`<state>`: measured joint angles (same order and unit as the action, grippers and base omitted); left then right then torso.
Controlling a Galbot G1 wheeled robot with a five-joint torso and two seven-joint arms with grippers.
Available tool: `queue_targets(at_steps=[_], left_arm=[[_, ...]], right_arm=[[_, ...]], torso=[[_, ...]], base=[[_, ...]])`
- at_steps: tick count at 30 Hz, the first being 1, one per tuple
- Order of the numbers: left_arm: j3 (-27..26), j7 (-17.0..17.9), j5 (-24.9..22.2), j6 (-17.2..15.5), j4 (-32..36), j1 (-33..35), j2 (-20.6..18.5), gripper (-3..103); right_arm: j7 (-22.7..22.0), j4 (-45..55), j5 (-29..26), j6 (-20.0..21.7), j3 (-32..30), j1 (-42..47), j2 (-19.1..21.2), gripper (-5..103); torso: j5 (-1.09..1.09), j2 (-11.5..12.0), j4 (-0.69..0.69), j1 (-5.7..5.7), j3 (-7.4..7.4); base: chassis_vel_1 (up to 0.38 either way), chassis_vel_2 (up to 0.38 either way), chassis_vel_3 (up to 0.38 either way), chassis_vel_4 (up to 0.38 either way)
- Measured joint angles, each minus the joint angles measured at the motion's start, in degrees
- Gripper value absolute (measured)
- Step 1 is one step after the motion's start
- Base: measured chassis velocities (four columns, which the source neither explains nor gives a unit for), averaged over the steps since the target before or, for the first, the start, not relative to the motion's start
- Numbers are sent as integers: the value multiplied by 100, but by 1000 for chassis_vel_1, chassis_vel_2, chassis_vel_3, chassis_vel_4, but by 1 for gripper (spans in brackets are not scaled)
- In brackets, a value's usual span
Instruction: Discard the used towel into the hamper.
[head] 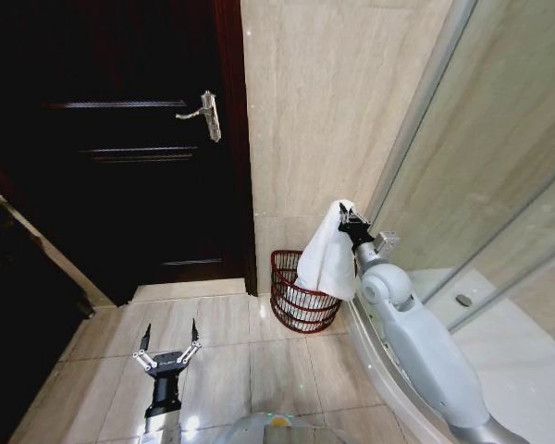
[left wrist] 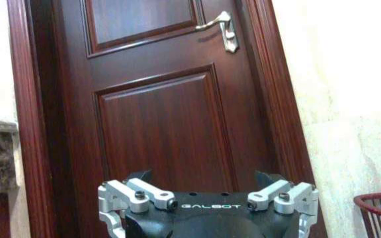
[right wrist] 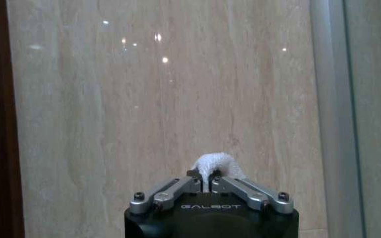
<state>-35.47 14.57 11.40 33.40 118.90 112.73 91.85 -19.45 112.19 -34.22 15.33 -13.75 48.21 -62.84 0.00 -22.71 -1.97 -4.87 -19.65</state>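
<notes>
White towel point(head: 327, 254) hangs from raised right end effector point(head: 348, 219), seemingly over hamper point(head: 296, 294).

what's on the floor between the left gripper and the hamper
Only bare floor tile lies between the open left gripper and the hamper, as the head view shows.

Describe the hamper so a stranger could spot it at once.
Start at the dark wooden door, then look to the tiled wall between it and the glass shower screen. At the foot of that wall the hamper stands on the floor. It is a round reddish-brown slatted basket, and a white towel held by the right pincer hangs over its rim.
</notes>
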Motion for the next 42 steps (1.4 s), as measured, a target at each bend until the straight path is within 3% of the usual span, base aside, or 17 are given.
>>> queue_targets(at_steps=[12, 16, 19, 22, 23, 25, 27, 28, 31, 33, 36, 42], left_arm=[[-8, -1, -9, 43, -66, -53, -2, 100], [-17, 61, 11, 77, -100, -105, 12, 100], [-22, 69, 12, 75, -100, -108, 18, 100], [-31, 75, 6, 56, -77, -118, 20, 100], [-31, 75, 6, 56, -77, -118, 20, 100], [-34, 75, -7, 17, -24, -114, 21, 100], [-15, 87, -17, 1, 33, -126, 22, 100], [-15, 87, -17, 1, 33, -126, 22, 100], [14, 94, -21, 13, 49, -125, 27, 100], [17, 94, -21, 26, 43, -126, 27, 100], [34, 92, -8, 91, -45, -146, 28, 100], [58, 82, 28, 103, -73, -151, 29, 100]], right_arm=[[-174, 288, 9, 118, -41, 167, 11, 3], [-331, 570, 29, 336, -90, 340, 37, 3], [-610, 888, -287, 628, -119, 408, 187, 3], [-1106, 1394, -1254, 1064, -295, 401, 571, 3], [-1106, 1394, -1254, 1064, -295, 401, 571, 3], [-1263, 1636, -1821, 1220, -442, 395, 835, 3], [-1313, 1870, -2360, 1274, -684, 99, 1400, 3], [-1313, 1870, -2360, 1274, -684, 99, 1400, 3], [-1359, 1863, -2993, 1272, -731, -854, 2067, 3], [-1340, 1808, -3136, 1248, -729, -1101, 2189, 3], [-838, 1389, -3104, 1006, -529, -1885, 2499, 3], [-635, 1041, -2942, 783, -204, -2631, 2454, 3]], torso=[[0, 268, 0, 101, 163], [-1, 311, 0, 124, 183], [2, 316, 0, 129, 185], [-1, 314, 0, 131, 184], [-1, 314, 0, 131, 184], [2, 310, 0, 131, 182], [3, 301, 2, 126, 176], [3, 301, 2, 126, 176], [0, 291, 0, 122, 170], [-4, 289, -1, 120, 169], [2, 282, 0, 117, 162], [-2, 273, -1, 114, 159]], base=[[-80, 75, 85, -77], [-59, 55, 63, -55], [0, 0, 0, 0], [0, 0, 0, 0], [0, 0, 0, 0], [0, 0, 0, 0], [0, 0, 0, 0], [0, 0, 0, 0], [0, 0, 0, 0], [0, 0, 0, 0], [0, 0, 0, 0], [0, 0, 0, 0]])
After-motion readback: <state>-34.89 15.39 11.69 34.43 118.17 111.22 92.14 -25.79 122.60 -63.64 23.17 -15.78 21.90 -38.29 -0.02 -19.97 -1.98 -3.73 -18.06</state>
